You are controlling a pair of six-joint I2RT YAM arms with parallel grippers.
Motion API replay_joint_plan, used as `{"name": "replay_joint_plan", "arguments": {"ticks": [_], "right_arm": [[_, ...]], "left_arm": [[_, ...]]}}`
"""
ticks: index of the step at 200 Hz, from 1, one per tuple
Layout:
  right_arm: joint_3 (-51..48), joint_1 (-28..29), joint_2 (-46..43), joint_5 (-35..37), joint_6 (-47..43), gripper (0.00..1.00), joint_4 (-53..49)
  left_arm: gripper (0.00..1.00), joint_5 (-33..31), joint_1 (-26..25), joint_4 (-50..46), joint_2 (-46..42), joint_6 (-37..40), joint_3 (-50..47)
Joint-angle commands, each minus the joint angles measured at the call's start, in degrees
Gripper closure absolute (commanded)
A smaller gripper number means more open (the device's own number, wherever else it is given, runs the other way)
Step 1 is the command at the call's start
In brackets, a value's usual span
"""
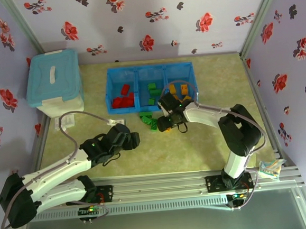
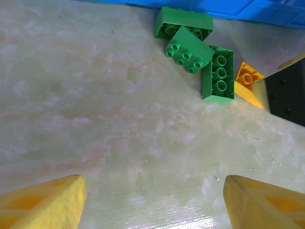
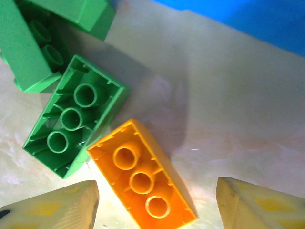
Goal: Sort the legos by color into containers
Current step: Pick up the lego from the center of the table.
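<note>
Presently we find the right gripper (image 3: pixel 155 207), jaws wide, poised over the orange brick (image 3: pixel 142 180), which lies underside up on the table (image 1: pixel 208 142) just near of the tray (image 1: pixel 108 89); we judge it means to straddle it. The left gripper (image 2: pixel 153 202), likewise wide and empty, faces three green bricks (image 2: pixel 200 52).

Table (image 1: pixel 208 136), tray (image 1: pixel 108 89), lidded box (image 1: pixel 54 80), loose legos (image 1: pixel 148 119)

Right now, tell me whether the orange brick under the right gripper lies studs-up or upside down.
Upside down. The orange brick lies with its hollow underside up: three round tubes show inside its walls, no studs.
</note>
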Motion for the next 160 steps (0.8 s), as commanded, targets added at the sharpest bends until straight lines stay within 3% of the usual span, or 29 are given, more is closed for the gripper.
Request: {"name": "replay_joint_plan", "arguments": {"ticks": [1, 39, 119, 160], "right_arm": [[2.15, 1.33, 2.0, 1.14, -1.23, 0.35, -1.26], [3.3, 2.62, 4.62, 2.53, -1.17, 0.42, -2.06], [1.79, 3.06, 0.56, 6.36, -0.1, 0.74, -3.31], [-0.66, 2.82, -9.14, 13.17, 0.95, 0.75, -3.29]], "left_arm": [[0.24, -0.19, -0.05, -0.01, -1.2, -0.46, -1.01], [0.24, -0.2, 0.12, -0.17, -1.76, -0.55, -1.47], [0.24, -0.98, 1.42, -3.01, -4.0, 0.41, -0.93], [0.24, -1.65, 4.63, -7.58, -10.98, 1.97, 1.07]]}}
